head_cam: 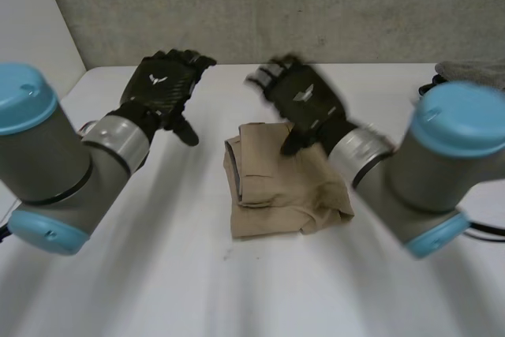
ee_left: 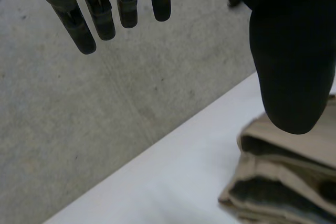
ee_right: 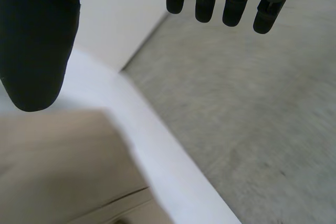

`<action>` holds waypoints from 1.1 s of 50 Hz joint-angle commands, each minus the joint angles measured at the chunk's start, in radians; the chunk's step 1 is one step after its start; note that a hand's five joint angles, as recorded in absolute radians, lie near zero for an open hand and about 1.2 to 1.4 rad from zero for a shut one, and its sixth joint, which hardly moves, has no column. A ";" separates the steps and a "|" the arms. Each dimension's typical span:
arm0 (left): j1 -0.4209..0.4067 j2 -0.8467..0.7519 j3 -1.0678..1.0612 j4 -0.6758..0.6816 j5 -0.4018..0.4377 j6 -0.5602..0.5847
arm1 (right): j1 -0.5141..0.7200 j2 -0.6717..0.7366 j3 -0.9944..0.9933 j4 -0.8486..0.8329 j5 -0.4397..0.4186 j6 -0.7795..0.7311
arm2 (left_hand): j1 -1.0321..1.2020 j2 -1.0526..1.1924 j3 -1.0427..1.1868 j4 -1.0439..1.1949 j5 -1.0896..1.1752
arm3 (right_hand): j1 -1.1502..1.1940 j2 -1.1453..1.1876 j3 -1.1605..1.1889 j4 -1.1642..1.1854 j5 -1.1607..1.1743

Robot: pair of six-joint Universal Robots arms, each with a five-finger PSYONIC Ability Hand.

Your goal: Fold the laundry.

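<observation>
Head view: tan garment [head_cam: 284, 183] folded into a compact bundle at centre of frame, flat on white table [head_cam: 158, 274].
Garment detail: fold layers stacked along its left edge; lower right corner bulges out a bit.
Left hand [head_cam: 167, 84]: upper left of centre, well apart from the garment; fingers straight and spread, thumb pointing down, nothing held.
Right hand [head_cam: 304, 94]: upper centre, over the garment's far edge; fingers extended, nothing gripped; thumb hangs over the cloth, contact not readable.
Arms: left arm [head_cam: 47, 163] in from the left edge, right arm [head_cam: 442, 171] from the right edge, light-blue caps in the foreground.
Left wrist view: fingers [ee_left: 86, 32] straight, wide gap to thumb [ee_left: 291, 66], nothing between; folded garment just past the thumb tip, open fold layers facing the camera; grey wall [ee_left: 79, 129] behind the fingers.
Right wrist view: fingers [ee_right: 202, 6] straight, thumb [ee_right: 37, 51] well apart from them, palm empty; tan cloth below the thumb, table edge beside it, grey wall past the fingertips.
Upper right of head view: grey cloth lump [head_cam: 472, 73] at the table's far corner, well apart from the garment.
</observation>
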 commanded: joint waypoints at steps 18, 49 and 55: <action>-0.212 -0.656 0.672 -0.375 -0.096 0.102 | -0.163 0.398 -0.430 0.532 0.003 0.168 | -0.012 -0.031 -0.039 -0.028 -0.049 | -0.049 -0.037 -0.036 -0.038 -0.052; -0.059 0.029 0.320 -0.503 0.341 -0.078 | 0.061 -0.132 0.306 0.072 0.270 -0.259 | -0.012 -0.031 -0.039 -0.028 -0.049 | -0.049 -0.037 -0.036 -0.038 -0.052; -0.013 0.140 0.229 -0.532 0.591 -0.168 | 0.100 -0.076 0.431 0.015 0.263 -0.124 | -0.012 -0.031 -0.039 -0.028 -0.049 | -0.049 -0.037 -0.036 -0.038 -0.052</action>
